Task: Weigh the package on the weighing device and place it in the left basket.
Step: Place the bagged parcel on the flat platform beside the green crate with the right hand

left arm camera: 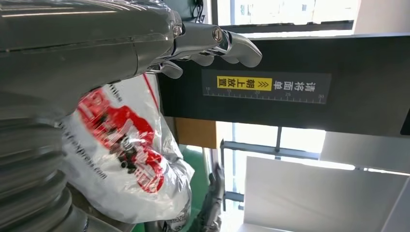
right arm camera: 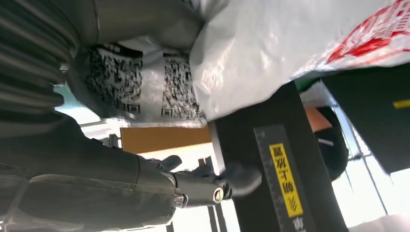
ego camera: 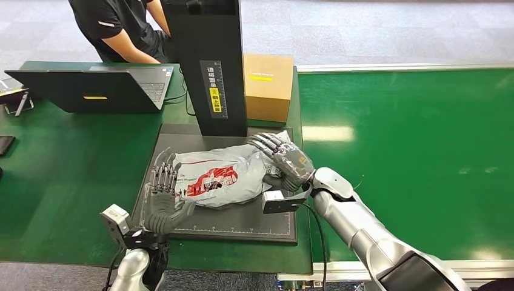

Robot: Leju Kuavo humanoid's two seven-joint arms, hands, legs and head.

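The package [ego camera: 218, 176] is a grey plastic mailer with red print, lying on the black weighing plate [ego camera: 242, 221] in front of the scale's black column [ego camera: 206, 66]. My left hand [ego camera: 160, 194] stands at the package's left end, fingers straight and apart, palm clear of the bag. My right hand [ego camera: 285, 160] is at its right end, fingers spread over the top corner and thumb low by the bag. In the left wrist view the package [left arm camera: 125, 150] lies beside my left hand [left arm camera: 96, 48]. In the right wrist view the package [right arm camera: 270, 53] lies by my right hand [right arm camera: 96, 183], whose fingers stay apart from it.
A cardboard box [ego camera: 268, 85] stands behind the scale to the right of the column. An open laptop [ego camera: 91, 91] sits at the back left, with a person [ego camera: 121, 30] seated behind it. A green conveyor belt [ego camera: 412, 157] runs along the right.
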